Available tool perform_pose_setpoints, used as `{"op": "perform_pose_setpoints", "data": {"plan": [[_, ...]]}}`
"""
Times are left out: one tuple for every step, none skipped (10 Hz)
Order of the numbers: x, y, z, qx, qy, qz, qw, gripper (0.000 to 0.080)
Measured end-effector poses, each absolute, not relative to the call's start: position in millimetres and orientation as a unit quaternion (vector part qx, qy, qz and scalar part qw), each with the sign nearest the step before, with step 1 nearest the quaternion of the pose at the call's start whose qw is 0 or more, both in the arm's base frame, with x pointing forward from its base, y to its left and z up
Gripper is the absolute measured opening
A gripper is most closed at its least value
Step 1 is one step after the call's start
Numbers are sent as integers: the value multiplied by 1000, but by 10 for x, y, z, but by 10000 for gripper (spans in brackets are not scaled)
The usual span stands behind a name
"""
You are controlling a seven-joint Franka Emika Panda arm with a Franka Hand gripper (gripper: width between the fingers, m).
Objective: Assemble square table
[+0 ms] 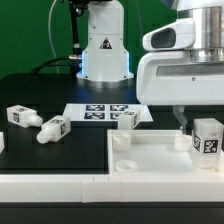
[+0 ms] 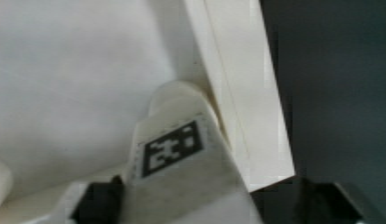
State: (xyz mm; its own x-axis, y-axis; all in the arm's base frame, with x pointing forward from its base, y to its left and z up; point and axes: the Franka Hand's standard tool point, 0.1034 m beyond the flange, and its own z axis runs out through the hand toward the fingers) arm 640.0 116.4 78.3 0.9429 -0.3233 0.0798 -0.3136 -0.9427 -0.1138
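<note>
The white square tabletop [image 1: 150,160] lies at the front on the exterior view's right, with round corner sockets [image 1: 122,141]. My gripper [image 1: 205,122] is closing on a white leg [image 1: 207,140] with a square tag, upright at the slab's right end, next to a socket [image 1: 181,141]. In the wrist view the tagged leg [image 2: 172,150] runs between my dark fingers [image 2: 105,197], close along the slab's raised rim [image 2: 225,80]. Two loose legs [image 1: 22,117] [image 1: 52,129] lie at the left, and a third [image 1: 125,119] lies by the marker board.
The marker board [image 1: 100,111] lies flat in the middle behind the tabletop. The robot's base [image 1: 103,50] stands at the back. A long low white border bar [image 1: 55,185] runs along the front edge. The table surface is black.
</note>
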Motion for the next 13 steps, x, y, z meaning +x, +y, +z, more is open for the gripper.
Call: {"op": "perform_pose_setpoints", "data": {"plan": [[6401,1152,782,-973,218,-45,54,375],[6411,1115,789,-959,274,-43,56,295],[6412,1111,792,-945,321,-39,57,295],[6398,1122,787,-915,398,-32,58,295],[6379,1140,782,-870,490,-23,59,293],[6355,1179,754,-819,570,-11,66,293],[6369,1188,743,-776,625,-7,79,293],[6366,1188,745,-763,641,-7,83,288],[6366,1189,744,-764,640,-7,83,288],[6360,1191,746,-779,621,-8,81,288],[6341,1219,754,-824,563,-11,67,292],[6366,1207,776,-890,451,-21,60,292],[6374,1193,782,-914,401,-22,60,528]]}}
